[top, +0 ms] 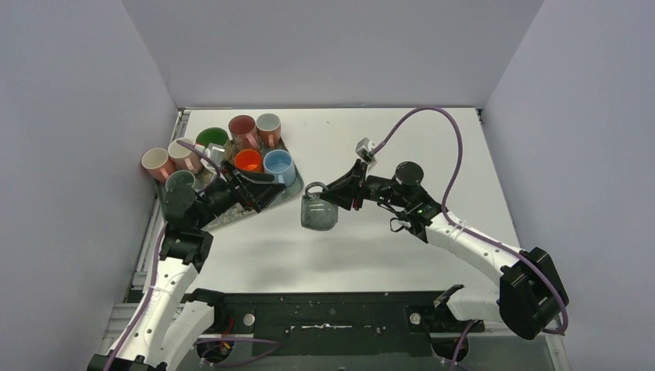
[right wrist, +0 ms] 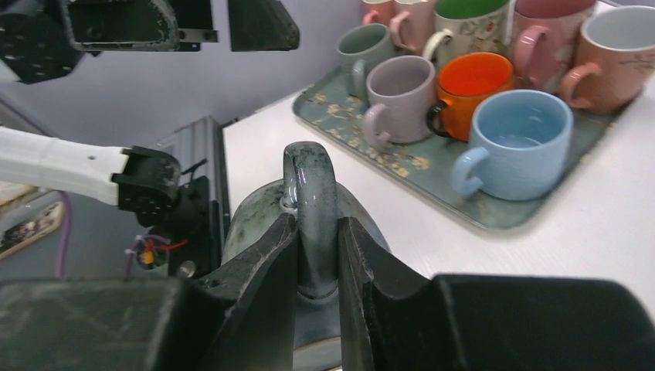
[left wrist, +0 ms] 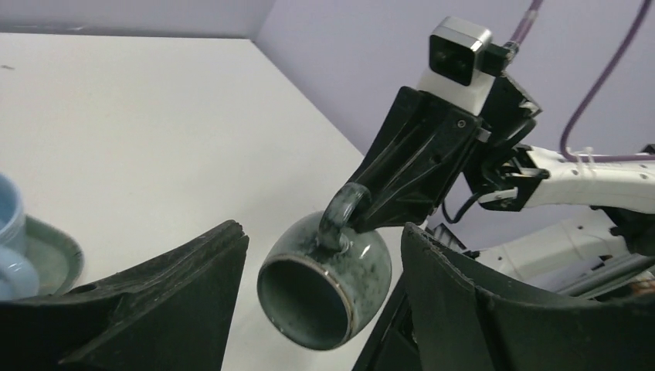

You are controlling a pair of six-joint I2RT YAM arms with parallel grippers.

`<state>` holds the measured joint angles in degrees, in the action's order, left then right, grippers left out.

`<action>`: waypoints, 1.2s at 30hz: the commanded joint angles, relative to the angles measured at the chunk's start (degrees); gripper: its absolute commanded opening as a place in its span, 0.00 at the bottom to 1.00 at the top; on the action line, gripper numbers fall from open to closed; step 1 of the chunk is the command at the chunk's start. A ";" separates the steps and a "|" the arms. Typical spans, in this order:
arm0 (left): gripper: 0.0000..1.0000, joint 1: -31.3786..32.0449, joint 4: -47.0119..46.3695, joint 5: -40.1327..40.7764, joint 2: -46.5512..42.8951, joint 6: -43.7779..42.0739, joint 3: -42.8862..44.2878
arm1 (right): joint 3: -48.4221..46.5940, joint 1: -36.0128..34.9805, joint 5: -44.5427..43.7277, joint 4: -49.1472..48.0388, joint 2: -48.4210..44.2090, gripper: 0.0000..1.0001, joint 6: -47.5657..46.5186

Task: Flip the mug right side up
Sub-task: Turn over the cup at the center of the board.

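One grey-green mug (top: 318,212) hangs tilted on its side just below the right pincer (right wrist: 317,232), handle (right wrist: 309,174) clenched between its fingers (right wrist: 259,267), clear of the bench (top: 386,147). Opposite, the left pincer (top: 259,188) gapes, empty. Roughly half done: rim must turn upward, then mug set down.

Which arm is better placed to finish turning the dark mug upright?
Left, by taking the mug over. The right gripper is shut on the handle of the mug, which hangs tilted above the table. The left gripper is open and holds nothing, near the tray.
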<state>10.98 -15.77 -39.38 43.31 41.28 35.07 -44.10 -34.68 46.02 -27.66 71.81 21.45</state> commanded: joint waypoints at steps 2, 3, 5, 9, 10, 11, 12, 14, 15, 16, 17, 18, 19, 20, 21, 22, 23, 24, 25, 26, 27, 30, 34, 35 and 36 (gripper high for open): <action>0.69 2.28 -11.46 -6.07 2.94 4.14 0.92 | -0.27 -2.60 2.67 -20.30 -2.61 0.00 8.11; 0.68 2.90 -11.66 -6.35 3.41 3.97 0.98 | 0.02 -2.67 2.61 -21.57 -2.52 0.00 8.96; 0.67 4.30 -12.86 -6.47 4.26 3.86 0.68 | 0.63 -2.68 3.10 -24.81 -2.15 0.00 10.78; 0.66 7.20 -13.68 -5.39 5.91 3.82 0.50 | 0.72 -2.76 3.76 -27.85 -1.40 0.00 13.34; 0.66 7.80 -13.92 -5.22 6.24 3.95 0.52 | 0.76 -2.72 3.87 -28.54 -1.22 0.00 13.77; 0.66 8.53 -14.45 -5.19 6.62 4.11 0.44 | 0.79 -2.81 3.87 -29.05 -1.08 0.00 14.12; 0.66 9.01 -14.98 -5.14 6.93 4.20 0.37 | 0.81 -2.84 3.91 -29.55 -0.92 0.00 14.38; 0.66 10.04 -16.27 -4.99 7.35 4.23 -0.02 | 0.85 -2.94 3.90 -30.24 -0.42 0.00 14.73; 0.66 10.63 -17.06 -4.74 7.46 4.29 -0.27 | 0.78 -2.94 4.06 -30.38 -0.12 0.00 14.82; 0.66 11.16 -17.63 -4.36 7.53 4.20 -0.45 | 0.70 -2.94 4.10 -30.47 0.11 0.00 14.91; 0.66 11.66 -17.89 -4.05 7.71 3.94 -0.52 | 0.68 -2.94 4.16 -30.64 0.35 0.00 14.93; 0.66 12.10 -17.97 -3.91 7.99 3.57 -0.46 | 0.65 -2.95 4.23 -30.81 0.60 0.00 15.05; 0.65 12.47 -18.01 -3.73 8.33 3.17 -0.36 | 0.52 -2.94 4.33 -31.00 0.95 0.00 15.11; 0.63 12.82 -17.91 -3.70 8.68 2.91 -0.17 | 0.44 -3.02 4.53 -31.24 1.15 0.00 15.18; 0.61 13.14 -17.96 -3.69 9.17 2.71 0.00 | 0.37 -3.03 4.78 -31.45 1.48 0.00 15.24; 0.59 13.44 -18.10 -3.69 9.70 2.60 0.20 | 0.33 -3.11 4.97 -31.63 1.74 0.00 15.30; 0.57 13.71 -18.27 -3.69 10.21 2.58 0.38 | 0.28 -3.16 5.18 -31.74 2.02 0.00 15.29; 0.56 13.90 -18.44 -3.70 10.71 2.58 0.63 | 0.24 -3.20 5.29 -31.73 2.26 0.00 15.29; 0.54 14.15 -18.46 -3.69 11.12 2.54 0.84 | 0.24 -3.28 5.45 -31.75 2.39 0.00 15.29; 0.51 14.34 -18.57 -3.69 11.42 2.38 0.98 | 0.25 -3.29 5.46 -31.82 2.72 0.00 15.29; 0.48 14.53 -18.64 -3.74 11.64 2.14 1.04 | 0.24 -3.29 5.48 -31.83 2.86 0.00 15.29; 0.31 14.93 -18.04 -3.76 11.77 0.88 1.10 | 0.21 -3.38 5.48 -31.75 3.29 0.00 15.30; 0.00 15.03 -10.23 -1.17 10.14 -6.19 2.31 | 0.24 -3.38 5.14 -29.32 3.51 0.00 13.34; 0.00 15.03 -8.20 -0.66 9.67 -7.92 2.72 | 0.24 -3.38 5.10 -28.19 3.48 0.00 12.61; 0.00 15.03 -6.30 -0.47 9.39 -9.40 3.29 | 0.24 -3.38 4.94 -27.02 3.28 0.00 11.82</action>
<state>25.93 -28.71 -43.29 54.30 39.29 34.85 -42.15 -37.32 51.64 -48.66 76.44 36.21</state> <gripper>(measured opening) 0.172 0.209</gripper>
